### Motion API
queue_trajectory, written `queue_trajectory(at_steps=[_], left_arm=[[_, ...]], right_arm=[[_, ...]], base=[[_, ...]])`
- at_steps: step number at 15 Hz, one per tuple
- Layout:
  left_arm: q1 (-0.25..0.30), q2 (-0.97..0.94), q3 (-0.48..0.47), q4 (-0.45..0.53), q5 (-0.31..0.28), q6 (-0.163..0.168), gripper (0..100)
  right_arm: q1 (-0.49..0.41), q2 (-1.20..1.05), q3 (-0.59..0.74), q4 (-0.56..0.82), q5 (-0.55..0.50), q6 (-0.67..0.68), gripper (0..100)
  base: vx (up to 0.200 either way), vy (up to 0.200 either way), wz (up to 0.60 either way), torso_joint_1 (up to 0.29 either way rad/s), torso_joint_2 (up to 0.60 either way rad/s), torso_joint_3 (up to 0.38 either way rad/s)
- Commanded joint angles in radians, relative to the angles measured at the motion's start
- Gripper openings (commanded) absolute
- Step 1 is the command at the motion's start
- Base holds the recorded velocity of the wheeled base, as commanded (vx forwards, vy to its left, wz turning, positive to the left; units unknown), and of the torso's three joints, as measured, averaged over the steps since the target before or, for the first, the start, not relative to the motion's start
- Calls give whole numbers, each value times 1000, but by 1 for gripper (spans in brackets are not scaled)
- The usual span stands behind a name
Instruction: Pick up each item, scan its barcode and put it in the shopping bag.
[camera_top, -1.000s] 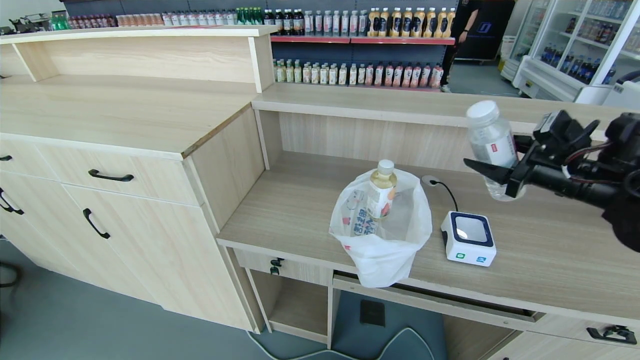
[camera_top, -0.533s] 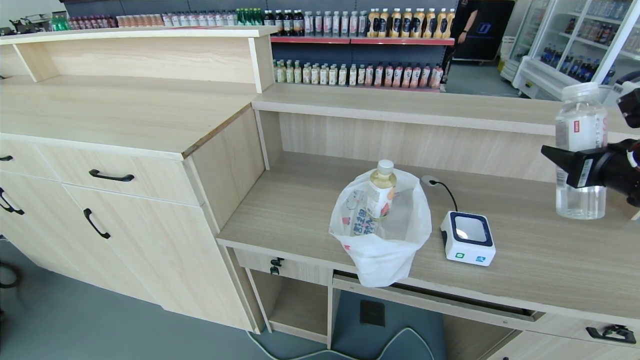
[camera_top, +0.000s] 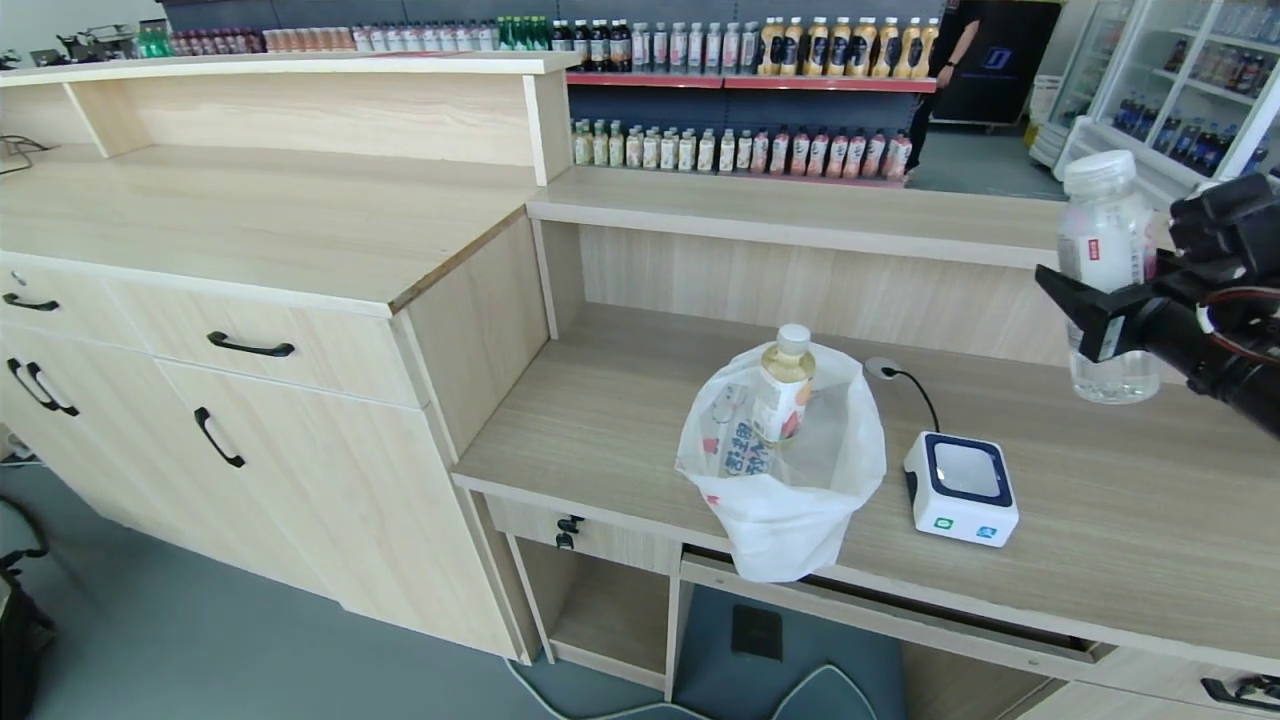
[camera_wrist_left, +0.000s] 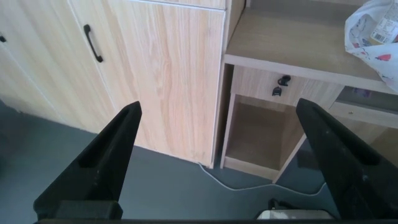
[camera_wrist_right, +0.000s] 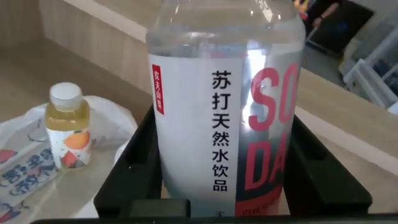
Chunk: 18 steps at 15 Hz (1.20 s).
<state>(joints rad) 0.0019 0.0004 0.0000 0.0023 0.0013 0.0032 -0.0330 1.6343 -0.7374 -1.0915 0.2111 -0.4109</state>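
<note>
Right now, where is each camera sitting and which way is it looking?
Head view: on the head, looking down at counter and shopping bag; right gripper holds a water bottle.
Left wrist view: on the left arm, low, facing cupboard doors; open left gripper shows.
Right wrist view: on the right arm, facing that water bottle.
All three show the shopping bag.

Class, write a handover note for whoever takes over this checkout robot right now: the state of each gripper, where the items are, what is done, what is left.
Left gripper: open, empty, low beside the cabinet.
Right gripper: shut on the water bottle, held upright over the counter, to the right of the scanner.
Done: the yellow drink bottle stands in the shopping bag.
Left: scan the water bottle's barcode if that is not yet done (cannot tell), then bag it.
</note>
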Motion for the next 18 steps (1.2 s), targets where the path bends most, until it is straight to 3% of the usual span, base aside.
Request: queue_trajectory(at_steps=[1, 4, 5, 7, 11, 18], left_arm=[[0, 0, 0, 1, 0, 0, 100], [0, 0, 0, 1, 0, 0, 100], [0, 0, 0, 1, 0, 0, 100], [0, 0, 0, 1, 0, 0, 100], [0, 0, 0, 1, 0, 0, 100], [0, 0, 0, 1, 0, 0, 100]], right_arm=[[90, 99, -3, -67, 37, -34, 0], [140, 210, 1, -157, 175, -20, 0], [146, 283, 4, -189, 297, 24, 0], [146, 365, 12, -217, 375, 38, 0], [150, 490, 24, -252, 458, 40, 0], [148, 613, 6, -272, 465, 41, 0]], base=[[0, 0, 600, 2, 2, 2], [0, 0, 0, 0, 0, 0], [0, 0, 0, 0, 0, 0], [0, 0, 0, 0, 0, 0], [0, 0, 0, 0, 0, 0], [0, 0, 0, 0, 0, 0]])
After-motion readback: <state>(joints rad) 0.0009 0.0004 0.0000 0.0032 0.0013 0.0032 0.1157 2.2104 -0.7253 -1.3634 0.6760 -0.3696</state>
